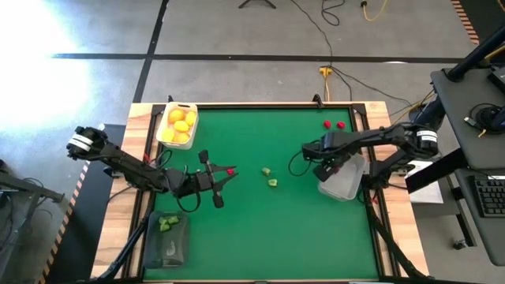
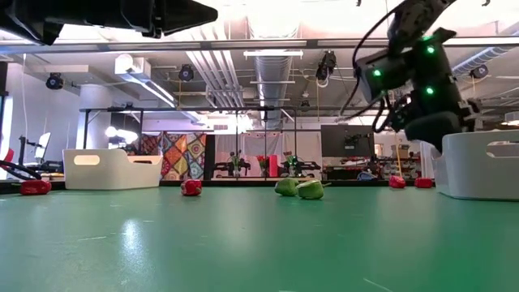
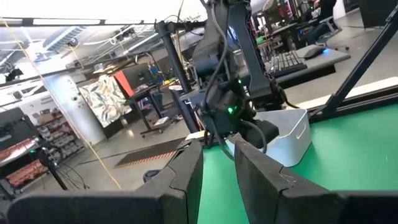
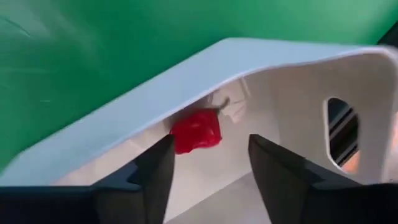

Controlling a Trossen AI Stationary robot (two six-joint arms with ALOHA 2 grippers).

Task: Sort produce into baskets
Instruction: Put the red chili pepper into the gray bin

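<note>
Green felt covers the worktop [image 1: 260, 221], which sits on a grey floor crossed by cables.

The right claw [image 4: 208, 165] hangs over the pale grey-white basket [image 1: 346, 180] at the right of the high view. Its fingers are spread, and a red piece [image 4: 196, 131] lies loose inside the basket against its wall, so this looks like a drop-off just completed. The left claw [image 1: 223, 179] sits left of centre; its fingers look nearly pressed together, with red [image 1: 230, 170] showing at their tip, but whether they pinch it I cannot tell.

Next, I judge, the right arm must lift clear of the basket rim and travel to another loose piece, likely the red ones at upper right.

Counted from above:
- Baskets: three. The white one [image 1: 165, 125] at upper left holds about four or five yellow fruits [image 1: 181, 126]. The dark one [image 1: 173, 251] at lower left holds green pieces [image 1: 166, 224].
- Loose on the felt: two green pieces [image 1: 270, 177] at centre, two red pieces [image 1: 333, 124] at upper right and more red at the left.
</note>
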